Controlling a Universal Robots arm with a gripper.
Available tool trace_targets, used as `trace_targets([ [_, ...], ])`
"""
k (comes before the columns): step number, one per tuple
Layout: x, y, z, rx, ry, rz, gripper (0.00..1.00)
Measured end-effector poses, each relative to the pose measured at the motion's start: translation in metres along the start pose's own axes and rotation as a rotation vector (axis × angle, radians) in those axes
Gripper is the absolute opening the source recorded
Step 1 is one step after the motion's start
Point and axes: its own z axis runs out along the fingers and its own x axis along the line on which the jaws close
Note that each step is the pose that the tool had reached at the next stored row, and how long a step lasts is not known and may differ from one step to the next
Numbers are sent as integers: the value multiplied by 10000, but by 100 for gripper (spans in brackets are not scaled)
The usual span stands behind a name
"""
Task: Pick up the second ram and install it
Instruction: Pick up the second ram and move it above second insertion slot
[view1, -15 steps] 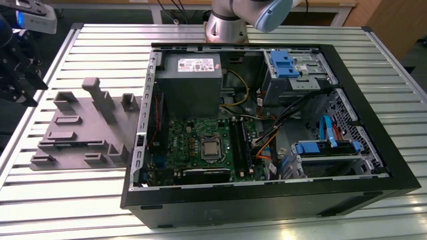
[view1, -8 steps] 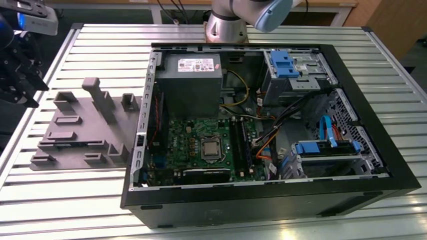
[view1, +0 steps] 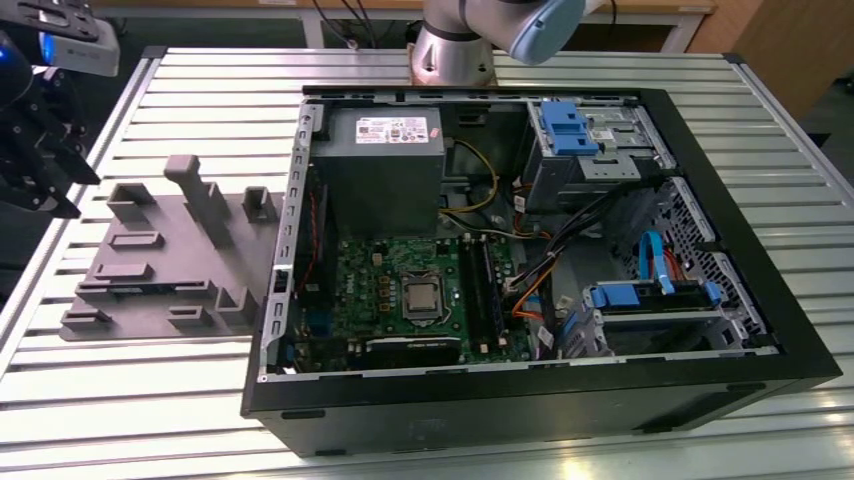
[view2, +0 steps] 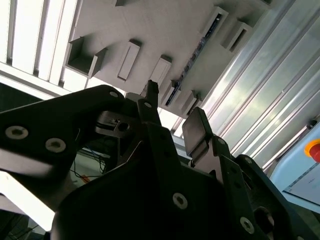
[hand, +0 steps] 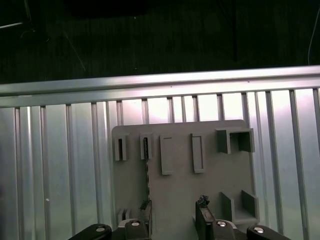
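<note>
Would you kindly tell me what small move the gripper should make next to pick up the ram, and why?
Probably a small sideways shift toward the second ram. The open gripper hangs above the grey tray, and the ram, standing on edge there, lines up with one fingertip rather than the gap.

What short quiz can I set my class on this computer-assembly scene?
1. True or false: the gripper is open.
2. Where is the second ram? A) in the gripper B) standing on edge in the grey tray C) on top of the power supply
3. Fill in: the computer case lies on a slatted metal ____.
Key: 1 true; 2 B; 3 table.
</note>
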Motion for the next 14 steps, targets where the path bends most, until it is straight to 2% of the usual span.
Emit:
trace_targets([
  [14,4,-2,66,-1,-1,0,47],
])
